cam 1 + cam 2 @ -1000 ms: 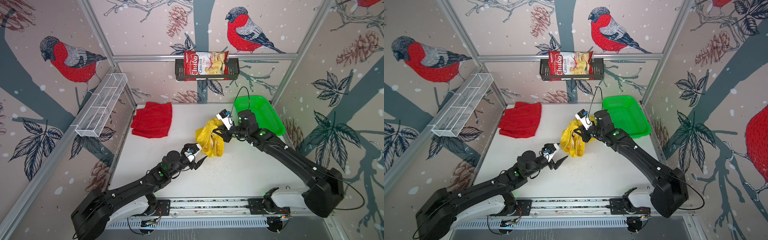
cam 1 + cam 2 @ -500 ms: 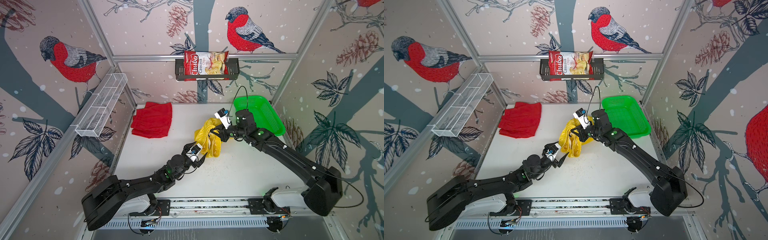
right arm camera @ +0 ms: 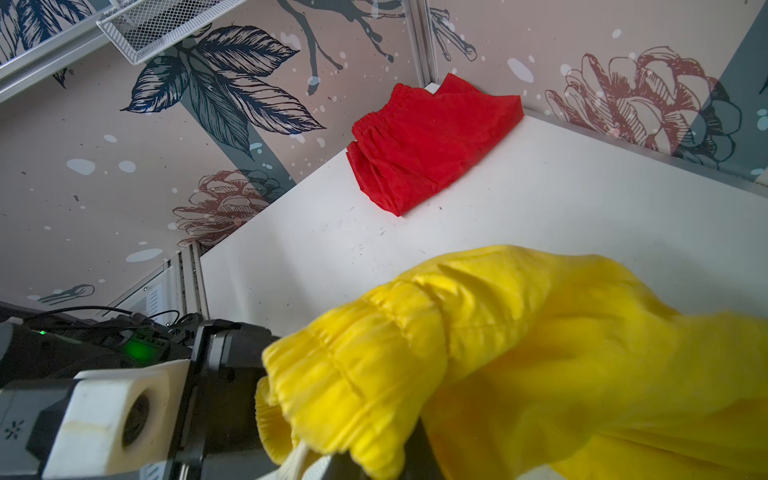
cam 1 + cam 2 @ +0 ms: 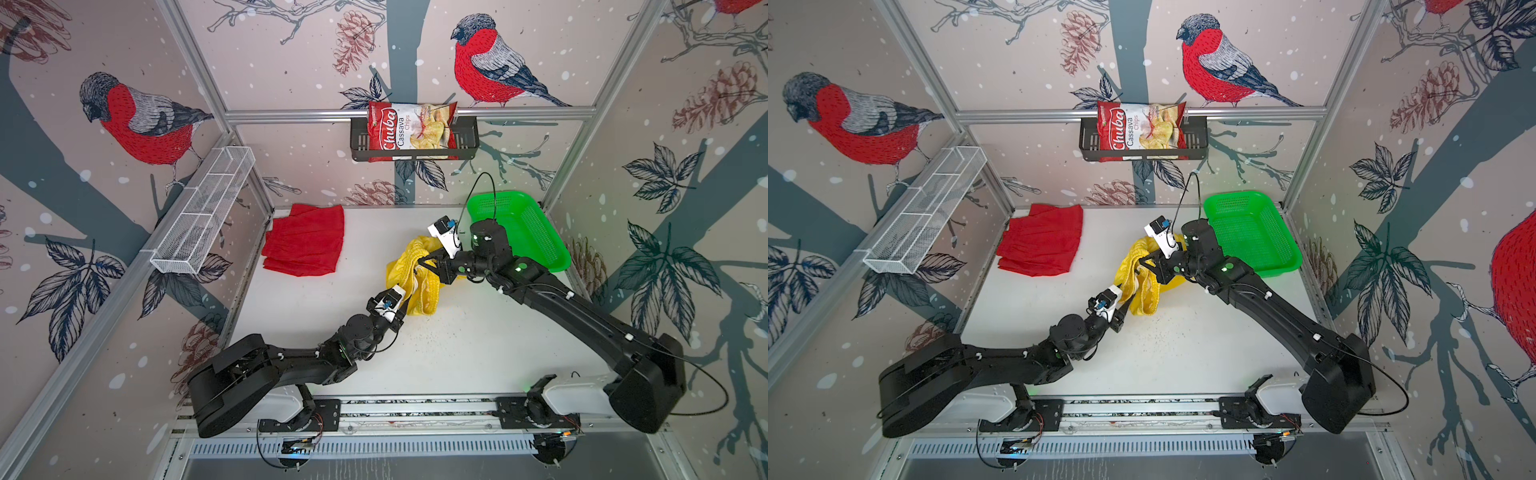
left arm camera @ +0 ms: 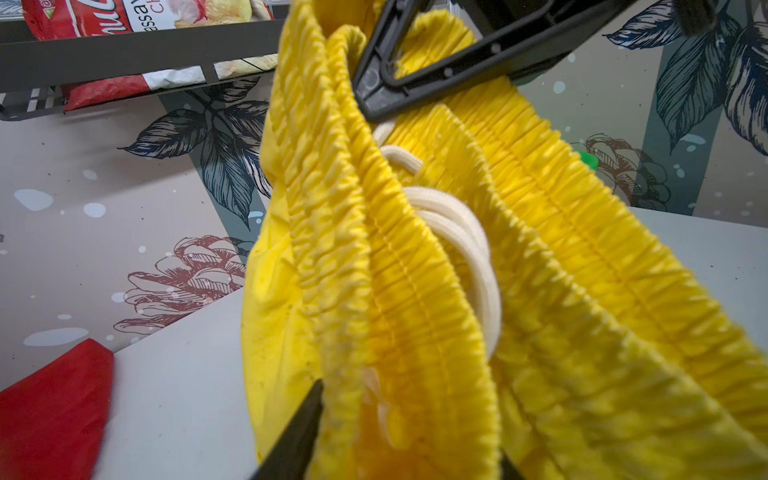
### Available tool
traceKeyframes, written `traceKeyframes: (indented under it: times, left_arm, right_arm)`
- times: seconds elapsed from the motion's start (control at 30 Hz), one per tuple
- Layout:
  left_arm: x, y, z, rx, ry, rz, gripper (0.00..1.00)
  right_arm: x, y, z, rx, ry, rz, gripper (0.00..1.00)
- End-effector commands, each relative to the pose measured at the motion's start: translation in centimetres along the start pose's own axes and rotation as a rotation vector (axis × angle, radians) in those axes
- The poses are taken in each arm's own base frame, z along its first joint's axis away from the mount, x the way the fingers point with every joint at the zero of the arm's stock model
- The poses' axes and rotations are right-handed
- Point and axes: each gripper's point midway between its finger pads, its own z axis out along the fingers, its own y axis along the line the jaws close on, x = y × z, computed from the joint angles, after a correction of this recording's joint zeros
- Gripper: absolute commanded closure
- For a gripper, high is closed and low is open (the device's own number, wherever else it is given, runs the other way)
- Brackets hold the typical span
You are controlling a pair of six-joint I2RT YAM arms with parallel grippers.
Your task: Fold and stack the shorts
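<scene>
Starting at the far left of the table (image 4: 478,345): seeing the red shorts (image 4: 305,243) lying flat in folded layers by the far wall, well apart from both grippers.

Moving right, toward the middle: finding the left gripper (image 4: 1125,297) reaching into the near end of the yellow shorts (image 4: 415,270). Seeing its fingers (image 5: 299,428) standing on either side of the gathered waistband (image 5: 415,291), with a white cord (image 5: 465,232) looping among the folds close by. Seeing cloth filling the gap between those fingers, yet failing to tell whether they are pinching it or only flanking it.

Going further right: seeing the right gripper (image 4: 428,266) clamping the far end of the same waistband, fingers closed tight on a fold. Holding the yellow shorts bunched and lifted at that end, hanging in loose folds from the right gripper.

Ending at the far right: noting the green basket (image 4: 557,259) sitting just behind the right gripper's wrist, apart from the yellow cloth.
</scene>
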Motion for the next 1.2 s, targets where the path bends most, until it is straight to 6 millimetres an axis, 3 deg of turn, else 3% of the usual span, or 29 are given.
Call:
traceKeyframes:
  times: [0.0, 0.1, 0.2, 0.43, 0.63, 0.73, 0.83, 0.93, 1.03, 1.17]
  left_arm:
    - [-2.2, 0.9, -0.8, -0.037, -0.081, -0.002, 0.76]
    - [-1.9, 1.3, -1.3, -0.044, -0.033, 0.017, 0.92]
    - [-1.6, 1.7, -1.9, -0.044, 0.037, 0.042, 0.99]
    - [-1.9, 3.5, -4.2, -0.066, 0.161, 0.081, 1.0]
    - [-0.5, 2.2, -4.6, 0.047, 0.338, 0.154, 1.0]
    - [-0.5, 1.3, -4.1, 0.1, 0.379, 0.149, 1.0]
    - [-0.3, 0.8, -3.4, 0.115, 0.399, 0.138, 1.0]
    - [-0.4, 0.7, -2.6, 0.101, 0.406, 0.122, 1.0]
    - [-0.3, 1.0, -1.9, 0.066, 0.412, 0.099, 1.0]
    - [0.0, 1.2, -1.5, 0.042, 0.415, 0.081, 1.0]
  right_arm:
    - [-0.6, -0.9, -0.3, 0.047, -0.047, 0.012, 0.99]
    - [0.8, -2.6, -0.3, 0.106, -0.046, 0.045, 0.97]
    - [2.7, -3.7, -0.3, 0.146, -0.047, 0.065, 0.95]
    - [7.5, -3.4, -0.5, 0.178, -0.057, 0.016, 0.92]
    - [11.6, -2.1, 0.3, 0.201, -0.007, -0.055, 0.86]
    - [12.7, -1.7, 0.6, 0.218, -0.009, -0.039, 0.72]
    - [13.1, -1.6, 0.4, 0.249, -0.038, 0.033, 0.47]
    - [13.3, -1.6, -0.4, 0.303, -0.066, 0.111, 0.3]
    - [14.1, -1.7, -1.5, 0.375, -0.084, 0.193, 0.25]
    - [17.7, -1.7, -2.7, 0.481, -0.064, 0.285, 0.19]
